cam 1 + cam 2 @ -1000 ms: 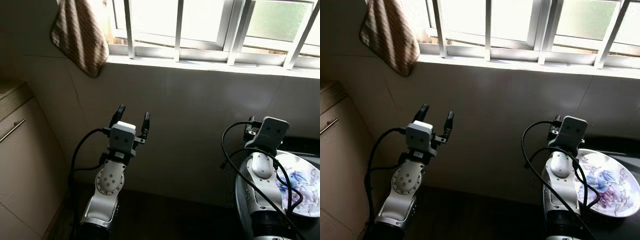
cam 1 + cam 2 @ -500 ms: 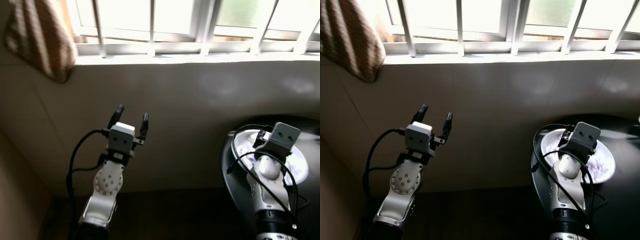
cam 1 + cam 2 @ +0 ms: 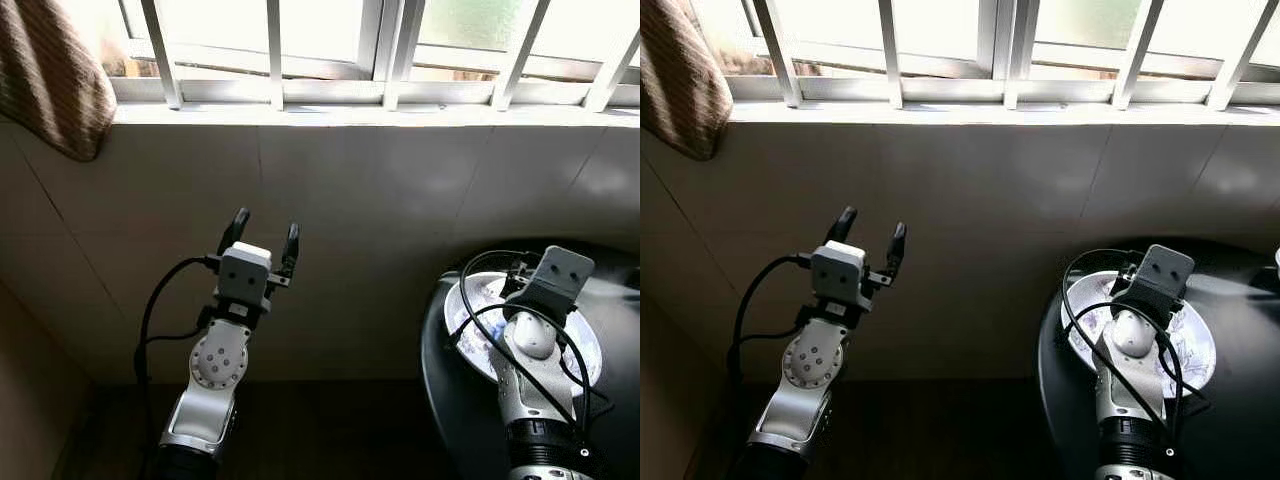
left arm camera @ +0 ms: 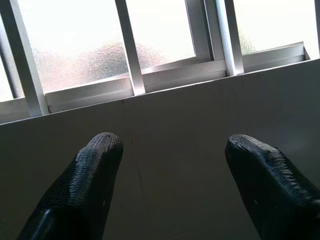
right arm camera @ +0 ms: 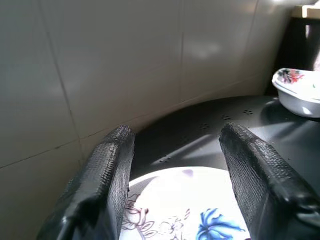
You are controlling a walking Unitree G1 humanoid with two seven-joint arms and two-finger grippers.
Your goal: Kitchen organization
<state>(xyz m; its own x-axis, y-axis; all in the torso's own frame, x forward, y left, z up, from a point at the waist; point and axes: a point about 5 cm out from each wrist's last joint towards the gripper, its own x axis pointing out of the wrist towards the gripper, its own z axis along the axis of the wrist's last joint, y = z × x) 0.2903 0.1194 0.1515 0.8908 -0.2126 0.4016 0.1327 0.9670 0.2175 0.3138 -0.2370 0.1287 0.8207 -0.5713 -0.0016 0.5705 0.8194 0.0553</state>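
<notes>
Brown striped cloth point(image 3: 48, 85) hung at the upper left of the frame as we faced the tiled wall point(image 3: 380, 200) under the barred window point(image 3: 330, 45). A second ago that cloth sat further in and a cupboard showed at the left edge; now both had slid left, so we judged that our head had swung right, not that anything in the room had moved.

Left of centre, our left gripper point(image 3: 264, 235) was raised before the wall, fingers spread wide and empty, at the same spot in the frame as a second earlier.

Moving right, the black round table point(image 3: 450, 400) had come more fully into the lower right. On it lay the white plate point(image 3: 1198, 345) with blue and purple flowers, and our right gripper point(image 5: 175, 165) hovered over the plate, fingers apart and holding nothing. Beyond it in the right wrist view, well apart on the same table, stood a white patterned bowl point(image 5: 297, 90).

We read this as lining up on the plate, the grasp not yet begun.

No brand, label or writing could be read anywhere, only the painted flowers.
</notes>
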